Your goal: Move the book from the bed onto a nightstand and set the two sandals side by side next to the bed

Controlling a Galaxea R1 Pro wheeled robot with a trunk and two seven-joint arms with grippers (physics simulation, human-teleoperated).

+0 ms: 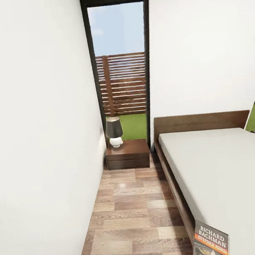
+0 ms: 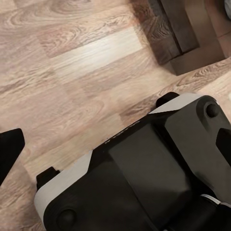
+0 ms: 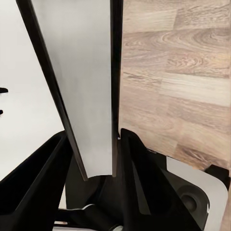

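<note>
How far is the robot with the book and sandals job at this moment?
Done: the book is off the bed, clamped edge-on between the right gripper fingers. In hand: carrying it down the aisle toward the nightstand, where a lamp stands. Left: setting the book there, then pairing both sandals beside the bed.

Left wrist view: wood-plank floor [image 2: 72, 72] with light and brown boards. A dark brown wooden furniture corner [image 2: 180, 36] rests on the floor. The robot's base [image 2: 144, 178], black with pale grey trim, stands on the planks near it. Two black gripper fingertips show; gripper state undeterminable.
</note>
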